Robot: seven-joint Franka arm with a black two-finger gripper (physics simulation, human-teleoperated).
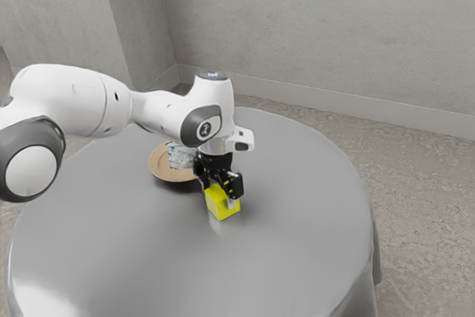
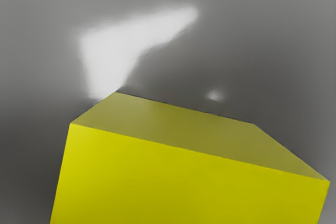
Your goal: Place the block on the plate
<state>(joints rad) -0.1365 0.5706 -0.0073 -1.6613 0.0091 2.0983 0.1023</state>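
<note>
Block at the gripper's lower end, off the plate

The black gripper (image 1: 221, 187) is down at the yellow block (image 1: 223, 203), with the block directly at its lower end. In the exterior view the lower part of the gripper overlaps the block's upper part and the side toward the exterior view's right, while the block's near corner points out below it. Whether the gripper is closed on the block or simply around it, I cannot tell. Nor can I tell whether the block touches the table (image 1: 141, 257) or is held just above it.

The wrist view has the block large and close to the hand: one broad bright yellow face, with a duller face meeting it along a slanting edge. Beyond it is a grey surface with a pale patch of shine.

The tan round plate (image 1: 159, 167) sits on the table, behind the gripper and toward the exterior view's left. The block is near the plate but outside its rim. On the plate is a white and bluish patterned thing (image 1: 178, 156), partly hidden behind the arm (image 1: 74, 102). The arm comes in from the exterior view's left, above the grey, round-topped table. Plain grey walls (image 1: 312, 27) stand behind.
</note>
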